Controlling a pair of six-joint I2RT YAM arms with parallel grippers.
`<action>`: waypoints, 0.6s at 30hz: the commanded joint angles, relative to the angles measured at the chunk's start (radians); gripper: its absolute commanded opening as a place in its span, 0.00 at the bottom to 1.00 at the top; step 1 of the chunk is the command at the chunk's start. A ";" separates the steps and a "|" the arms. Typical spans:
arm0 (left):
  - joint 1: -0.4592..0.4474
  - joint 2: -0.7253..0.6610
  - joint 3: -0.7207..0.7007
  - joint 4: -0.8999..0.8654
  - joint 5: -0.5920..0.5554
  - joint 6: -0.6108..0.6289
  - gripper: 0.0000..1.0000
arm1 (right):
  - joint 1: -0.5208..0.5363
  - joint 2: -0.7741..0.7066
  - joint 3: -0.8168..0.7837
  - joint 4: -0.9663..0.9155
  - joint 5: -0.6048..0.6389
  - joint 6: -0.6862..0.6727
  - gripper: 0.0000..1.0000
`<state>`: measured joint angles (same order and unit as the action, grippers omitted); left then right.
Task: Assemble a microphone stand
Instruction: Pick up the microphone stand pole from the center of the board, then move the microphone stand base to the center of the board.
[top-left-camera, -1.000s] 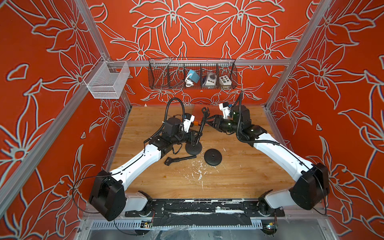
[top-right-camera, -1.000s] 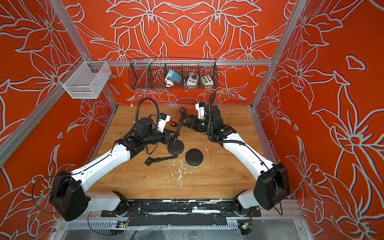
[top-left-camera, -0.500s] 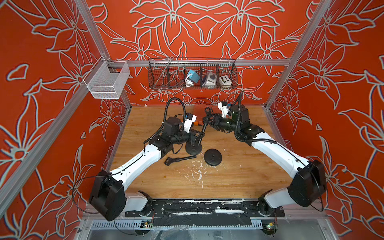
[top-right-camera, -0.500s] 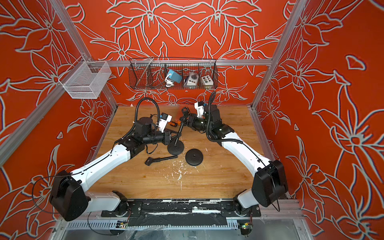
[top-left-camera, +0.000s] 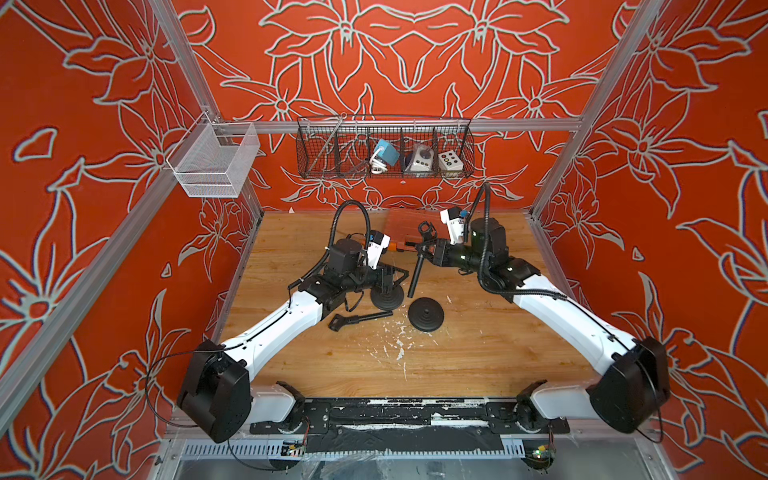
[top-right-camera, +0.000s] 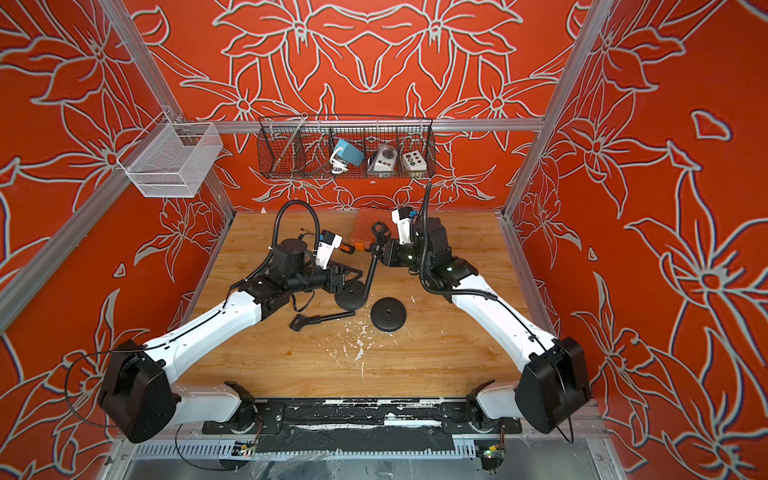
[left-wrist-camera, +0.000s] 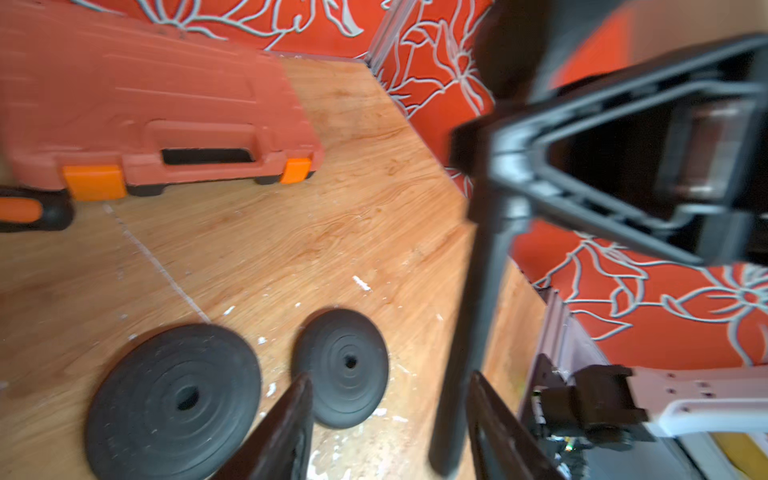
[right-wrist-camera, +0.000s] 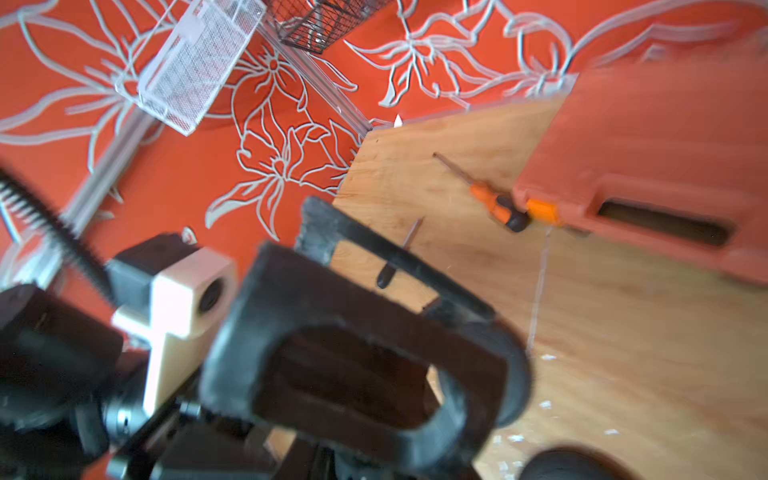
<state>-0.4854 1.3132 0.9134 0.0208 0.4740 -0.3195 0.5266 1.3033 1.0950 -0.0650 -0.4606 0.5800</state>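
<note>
A black stand pole (top-left-camera: 417, 272) (top-right-camera: 369, 274) with a mic clip (top-left-camera: 426, 227) on top hangs tilted over the table. My right gripper (top-left-camera: 429, 251) (top-right-camera: 381, 253) is shut on it just below the clip. The clip (right-wrist-camera: 332, 299) hides those jaws in the right wrist view. My left gripper (top-left-camera: 400, 278) (left-wrist-camera: 390, 376) is open, and the lower pole (left-wrist-camera: 469, 316) hangs free just beyond its fingertips. Two round black bases (top-left-camera: 387, 297) (top-left-camera: 425, 314) lie flat beneath, also seen as bases (left-wrist-camera: 174, 403) (left-wrist-camera: 345, 365). A second pole (top-left-camera: 359, 319) lies beside them.
An orange tool case (top-left-camera: 409, 226) (left-wrist-camera: 145, 104) sits at the back of the table, with an orange screwdriver (right-wrist-camera: 494, 208) against it. A black wire basket (top-left-camera: 384, 147) and a white mesh basket (top-left-camera: 214, 160) hang on the walls. White flecks (top-left-camera: 399, 353) dot the wood.
My right gripper closed on the pole under the clip. My left gripper, shut on the pole before, has opened and let it go.
</note>
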 joint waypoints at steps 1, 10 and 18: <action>-0.013 -0.029 -0.077 0.073 -0.080 0.003 0.59 | -0.001 -0.105 -0.096 0.063 0.127 -0.246 0.00; -0.107 -0.005 -0.196 0.160 -0.192 0.102 0.59 | 0.005 -0.268 -0.481 0.470 0.179 -0.500 0.00; -0.114 -0.005 -0.328 0.298 -0.085 0.187 0.57 | 0.007 -0.176 -0.642 0.768 0.070 -0.522 0.00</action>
<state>-0.5957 1.3048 0.6121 0.2436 0.3466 -0.1940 0.5285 1.0943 0.4789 0.4786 -0.3355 0.0937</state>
